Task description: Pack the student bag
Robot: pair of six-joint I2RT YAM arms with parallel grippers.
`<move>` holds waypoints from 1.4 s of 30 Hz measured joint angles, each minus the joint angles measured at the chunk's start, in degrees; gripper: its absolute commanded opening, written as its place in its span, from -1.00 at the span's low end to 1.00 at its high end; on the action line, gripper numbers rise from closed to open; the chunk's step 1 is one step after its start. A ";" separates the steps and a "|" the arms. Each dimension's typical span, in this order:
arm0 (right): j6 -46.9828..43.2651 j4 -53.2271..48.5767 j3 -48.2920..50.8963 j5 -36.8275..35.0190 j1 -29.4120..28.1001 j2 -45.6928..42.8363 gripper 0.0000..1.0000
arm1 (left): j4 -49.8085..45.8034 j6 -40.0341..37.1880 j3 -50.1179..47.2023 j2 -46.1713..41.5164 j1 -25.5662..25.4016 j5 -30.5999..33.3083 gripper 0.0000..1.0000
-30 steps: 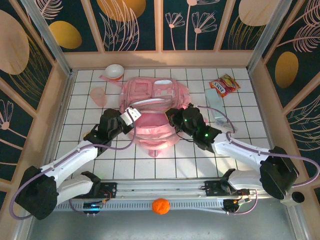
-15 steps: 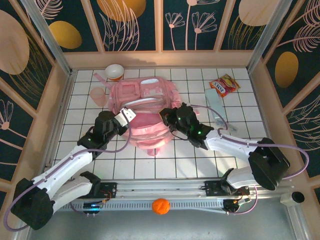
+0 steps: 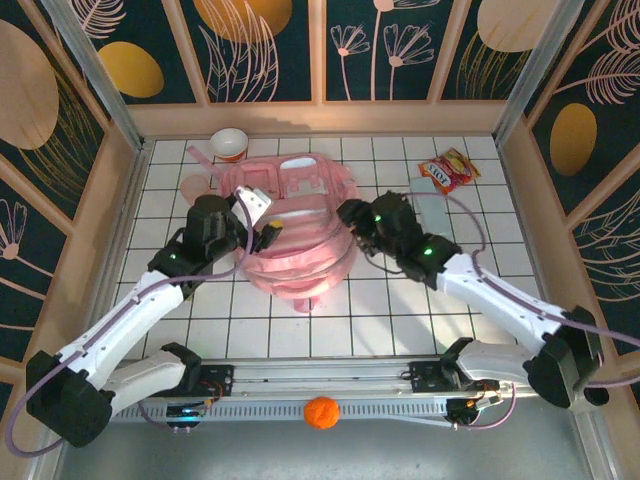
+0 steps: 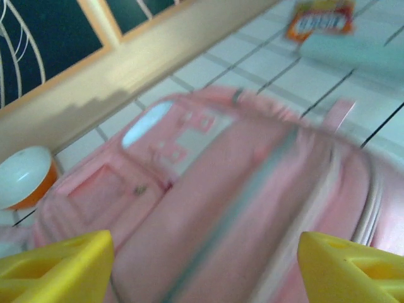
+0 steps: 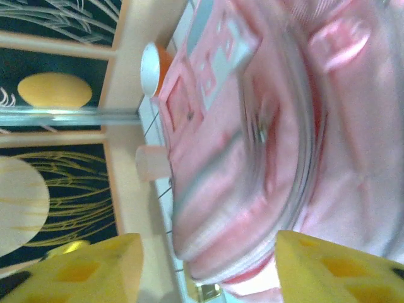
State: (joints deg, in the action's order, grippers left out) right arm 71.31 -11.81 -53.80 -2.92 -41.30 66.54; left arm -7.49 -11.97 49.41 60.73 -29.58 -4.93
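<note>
The student bag lies mid-surface with its long axis running 12 to 6 o'clock, white-panelled pockets toward 12 and strap loops toward 6. The left jaws stand apart at its 9 o'clock edge and the right jaws apart at its 3 o'clock edge. Whether either touches the fabric, I cannot tell. An orange bowl sits at its 11 o'clock.

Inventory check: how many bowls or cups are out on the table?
2. An orange-and-white bowl sits at the far left, behind the student bag. A pink cup stands just nearer, left of the bag. More could be hidden under the bag.
</note>
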 measured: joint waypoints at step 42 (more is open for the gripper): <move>-77.59 -27.71 -36.96 9.09 43.32 54.40 0.71 | 4.66 25.18 17.99 26.08 0.00 -8.59 0.79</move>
State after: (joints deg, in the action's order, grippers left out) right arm -6.28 -39.53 -90.76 6.17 2.02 120.95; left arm -2.83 13.21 67.40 86.80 -29.58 -13.52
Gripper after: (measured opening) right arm 0.867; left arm 0.893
